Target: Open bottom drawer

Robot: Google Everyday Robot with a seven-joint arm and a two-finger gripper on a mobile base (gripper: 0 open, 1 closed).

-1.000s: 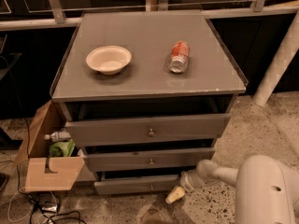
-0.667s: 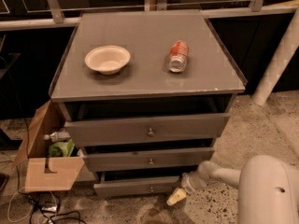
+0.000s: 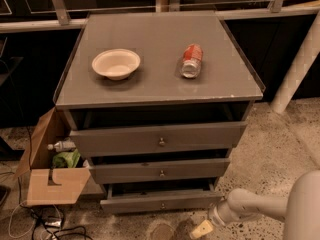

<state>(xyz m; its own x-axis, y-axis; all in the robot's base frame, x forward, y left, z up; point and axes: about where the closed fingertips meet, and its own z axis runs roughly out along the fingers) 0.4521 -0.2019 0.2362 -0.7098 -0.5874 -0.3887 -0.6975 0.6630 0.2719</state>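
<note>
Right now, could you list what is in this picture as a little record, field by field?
cabinet: grey, flat top, three drawers
on top: pale bowl at left; red can lying on its side at right
bottom drawer: pulled out a little, brass knob at centre
gripper: low near the floor, below the bottom drawer's right end, not on the knob
beside cabinet: open cardboard box on the floor at left

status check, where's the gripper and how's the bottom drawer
Gripper low near the floor, below and right of the knob, apart from the bottom drawer. Drawer slightly out, dark gap above it. Cardboard box sits left, off its path.
</note>
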